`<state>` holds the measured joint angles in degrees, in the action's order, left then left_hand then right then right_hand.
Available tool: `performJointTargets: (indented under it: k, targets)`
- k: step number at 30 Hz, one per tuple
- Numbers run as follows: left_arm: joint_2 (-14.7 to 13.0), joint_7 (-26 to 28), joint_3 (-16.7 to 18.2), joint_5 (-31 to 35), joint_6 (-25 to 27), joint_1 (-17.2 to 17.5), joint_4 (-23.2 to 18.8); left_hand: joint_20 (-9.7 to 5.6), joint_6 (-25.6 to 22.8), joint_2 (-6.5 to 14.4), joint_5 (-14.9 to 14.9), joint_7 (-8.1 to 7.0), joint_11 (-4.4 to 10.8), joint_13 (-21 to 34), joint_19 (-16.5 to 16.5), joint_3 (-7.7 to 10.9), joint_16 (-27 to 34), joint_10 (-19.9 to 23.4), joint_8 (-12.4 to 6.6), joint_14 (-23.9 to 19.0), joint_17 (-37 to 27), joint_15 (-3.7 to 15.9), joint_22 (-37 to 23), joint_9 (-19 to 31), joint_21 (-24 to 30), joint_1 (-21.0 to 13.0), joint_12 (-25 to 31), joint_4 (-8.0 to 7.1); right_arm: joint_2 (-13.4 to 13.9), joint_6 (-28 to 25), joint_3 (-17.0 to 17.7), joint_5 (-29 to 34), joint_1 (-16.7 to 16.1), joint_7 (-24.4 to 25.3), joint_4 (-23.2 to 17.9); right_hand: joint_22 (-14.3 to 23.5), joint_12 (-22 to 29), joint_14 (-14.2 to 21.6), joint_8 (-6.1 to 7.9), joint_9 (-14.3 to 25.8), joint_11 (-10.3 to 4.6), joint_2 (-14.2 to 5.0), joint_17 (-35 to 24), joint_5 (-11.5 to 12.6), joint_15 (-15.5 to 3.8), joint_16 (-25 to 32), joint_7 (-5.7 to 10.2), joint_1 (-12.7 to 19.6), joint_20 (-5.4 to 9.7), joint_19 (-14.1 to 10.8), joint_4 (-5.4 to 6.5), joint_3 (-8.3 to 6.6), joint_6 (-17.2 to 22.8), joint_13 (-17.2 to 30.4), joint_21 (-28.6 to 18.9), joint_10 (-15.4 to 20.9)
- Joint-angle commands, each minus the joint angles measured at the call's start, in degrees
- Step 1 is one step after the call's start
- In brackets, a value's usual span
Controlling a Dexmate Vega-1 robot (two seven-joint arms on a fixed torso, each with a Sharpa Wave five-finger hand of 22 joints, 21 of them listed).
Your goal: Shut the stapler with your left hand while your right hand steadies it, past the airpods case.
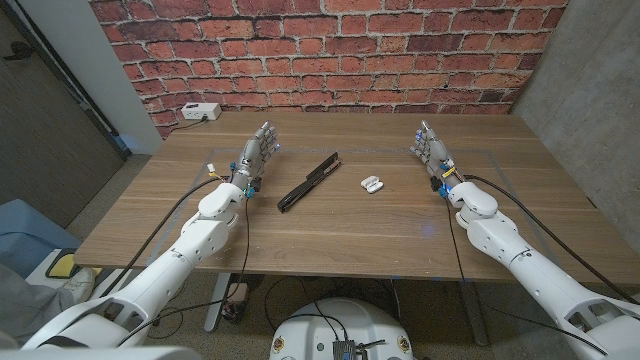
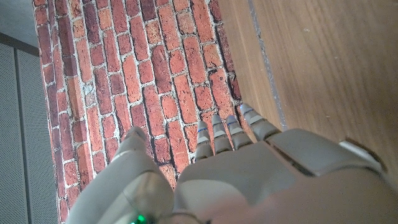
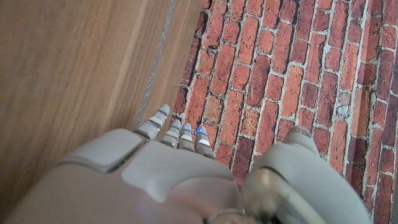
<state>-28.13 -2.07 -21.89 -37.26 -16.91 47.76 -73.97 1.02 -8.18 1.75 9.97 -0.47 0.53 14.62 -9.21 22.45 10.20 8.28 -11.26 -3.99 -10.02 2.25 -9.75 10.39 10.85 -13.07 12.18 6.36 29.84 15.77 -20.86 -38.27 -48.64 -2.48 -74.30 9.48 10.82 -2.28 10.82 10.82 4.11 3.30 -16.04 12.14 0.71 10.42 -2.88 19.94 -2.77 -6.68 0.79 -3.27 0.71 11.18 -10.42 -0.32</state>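
Stapler [image 1: 308, 181] lies opened out long, mid-tabletop [image 1: 400, 235], toward far edge. White airpods case [image 1: 371, 184] just beside it, on right-hand side, apart. Left hand [image 1: 257, 152] and right hand [image 1: 432, 150] both empty, fingers spread, flanking the pair. White box [image 1: 197, 112] at far left corner.

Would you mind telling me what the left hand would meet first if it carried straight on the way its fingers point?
Probably nothing on the table: the left hand points toward the far edge and the brick wall. The stapler lies off to its right, out of that line. Depth is hard to judge.
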Motion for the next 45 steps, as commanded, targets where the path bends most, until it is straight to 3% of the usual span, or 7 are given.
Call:
performJointTargets:
  k: [1, 7, 13, 33, 40, 45]
  targets:
    - [-0.8, 1.2, 0.1, 2.0, -1.4, 0.3, -1.3, -0.19, -0.1, -0.1, 0.3, 0.28, 0.22, -0.1, 0.0, 0.27, 0.4, 0.5, -0.12, -0.1, -0.1, 0.16, -0.2, 0.1, 0.4, -0.9, 0.4, 0.5, 0.7, -0.7, 0.2, 0.1, -0.4, 0.5, -1.6, 0.3, 0.2, -0.3, 0.23, 0.1, -0.09, -0.29, 0.0, 0.4, -0.21, 0.5, 0.01, 0.5, 0.28, -0.7, -0.03, -0.32, 0.2, 0.2, -0.3, -0.2]
    - [-1.3, 2.5, 0.0, 3.2, -1.1, 0.7, -2.4, -0.04, -0.2, -0.3, 0.3, 0.26, 0.14, -0.3, 0.1, 0.33, 0.4, 0.8, -0.09, -0.1, -0.1, 0.24, -0.2, 0.1, 0.3, -1.3, 0.6, 0.88, 1.2, -1.1, 0.2, 0.4, -0.7, 0.8, -2.5, 0.3, 0.2, -0.3, 0.24, 0.1, -0.14, -0.34, 0.1, 0.3, -0.16, 0.5, -0.02, 0.6, 0.26, -0.7, -0.07, -0.32, 0.2, 0.2, -0.3, -0.2]
    - [-1.9, 4.2, -0.3, 4.8, -0.8, 1.0, -3.1, 0.17, -0.6, -0.5, 0.3, 1.46, -0.23, -0.5, -0.1, 0.63, 0.4, 1.1, -0.19, -0.4, 0.0, 0.02, -0.2, 0.0, 0.3, -2.3, 0.7, 1.64, 1.4, -1.5, 0.0, 0.7, -0.7, 1.1, -3.3, 0.3, 0.3, -0.2, 0.3, 0.1, -0.12, -0.41, 0.3, 0.3, -0.25, 0.6, 0.03, 0.6, 0.19, -0.7, -0.12, -0.33, 0.3, 0.1, -0.3, 0.0]
    - [-6.8, 9.5, -1.5, 11.6, 4.7, 3.3, -10.2, 0.88, -1.1, -1.7, 0.3, 1.34, 0.07, -0.9, -0.9, 0.85, 0.7, 2.5, -0.23, -1.5, 0.0, -0.36, -0.2, 0.0, 0.4, -4.6, 1.1, 3.05, 1.5, -3.5, -0.5, 2.3, -2.5, 5.6, -7.6, 0.3, 0.6, 0.4, 0.49, 0.1, -0.23, -0.62, 0.9, 0.3, -0.34, 0.9, 0.17, 0.8, 0.02, -0.8, -0.35, -0.33, 0.8, 0.1, -0.4, 0.6]
    - [-6.9, 8.1, -1.2, 10.9, 3.0, 4.0, -9.7, 0.89, -1.2, -2.0, 0.3, 1.36, 0.16, -1.0, -0.9, 0.79, 0.6, 2.4, -0.19, -1.6, 0.0, -0.33, -0.2, 0.0, 0.4, -4.9, 1.1, 3.15, 1.1, -3.0, -0.4, 1.8, -2.9, 5.4, -7.5, 0.3, 0.5, 0.3, 0.47, 0.1, -0.4, -0.75, 1.1, 0.3, -0.6, 0.9, 0.16, 1.0, 0.07, -0.8, -0.44, -0.36, 0.7, 0.1, -0.4, 0.4]
    - [-6.4, 8.6, -0.9, 11.3, 1.0, 4.8, -9.5, 0.89, -1.2, -2.3, 0.2, 1.29, 0.2, -1.0, -1.0, 0.74, 0.6, 2.5, -0.15, -1.6, 0.0, -0.19, -0.2, 0.0, 0.4, -5.1, 1.1, 3.2, 1.3, -2.3, -0.5, 2.6, -3.3, 5.7, -7.8, 0.4, 0.6, 0.4, 0.48, 0.1, -0.38, -1.0, 1.4, 0.2, -0.62, 1.0, 0.24, 1.3, 1.0, -2.3, -0.66, -0.48, 0.8, 0.1, -1.0, 0.5]
